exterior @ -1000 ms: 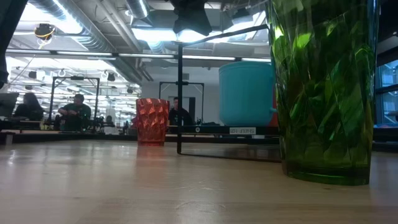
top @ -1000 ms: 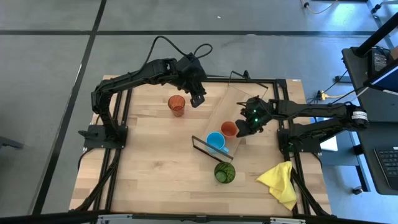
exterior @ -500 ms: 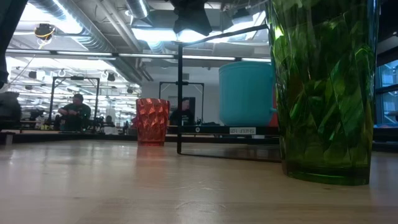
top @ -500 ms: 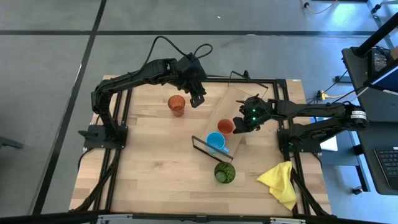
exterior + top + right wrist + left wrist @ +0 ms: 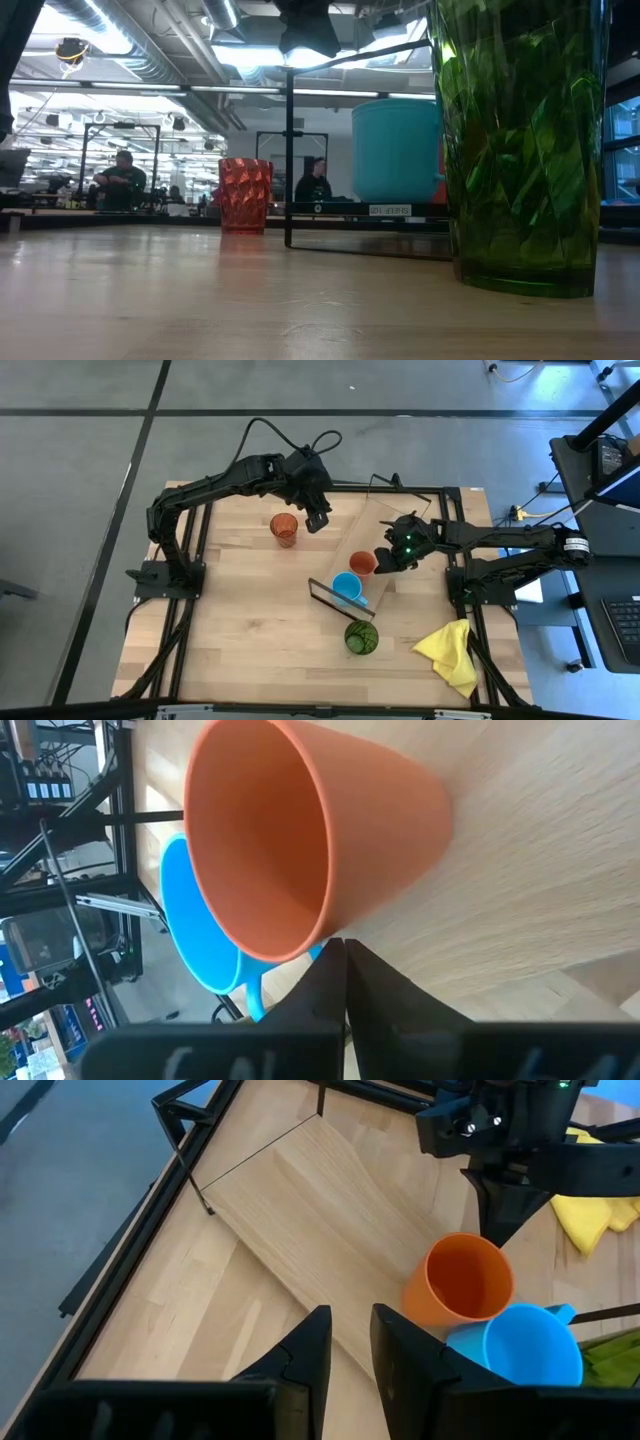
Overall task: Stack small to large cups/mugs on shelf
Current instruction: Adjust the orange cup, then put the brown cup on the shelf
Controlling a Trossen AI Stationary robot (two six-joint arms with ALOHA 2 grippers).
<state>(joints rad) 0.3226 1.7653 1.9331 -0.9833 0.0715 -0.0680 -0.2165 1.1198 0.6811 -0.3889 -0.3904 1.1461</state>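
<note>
A small orange cup (image 5: 362, 565) stands on the light-wood shelf (image 5: 385, 525), right beside the light-blue mug (image 5: 346, 587). My right gripper (image 5: 386, 559) is shut at the cup's right side. An orange-red tumbler (image 5: 284, 528) stands on the table left of the shelf. My left gripper (image 5: 318, 520) hovers beside that tumbler, open by a narrow gap (image 5: 350, 1350) with nothing between its fingers. A green tumbler (image 5: 361, 637) stands on the table near the shelf's near end and fills the right of the low view (image 5: 520, 150). My right gripper touches the small orange cup with its shut fingertips (image 5: 343, 958) on the outer wall just under the rim (image 5: 330, 925). The fingers slant down from the table's right side. The cup rests on the shelf, against the blue mug (image 5: 195, 940).
A yellow cloth (image 5: 450, 655) lies at the table's near right corner. The shelf's black wire frame (image 5: 290, 150) stands at its near end. Bare shelf plank (image 5: 320, 1210) stretches beyond the two cups. People sit in the room beyond the table.
My right gripper has tipped a little and gone slightly toward the table's left, staying shut. The small orange cup has slid a short way along the shelf, closer to the blue mug.
</note>
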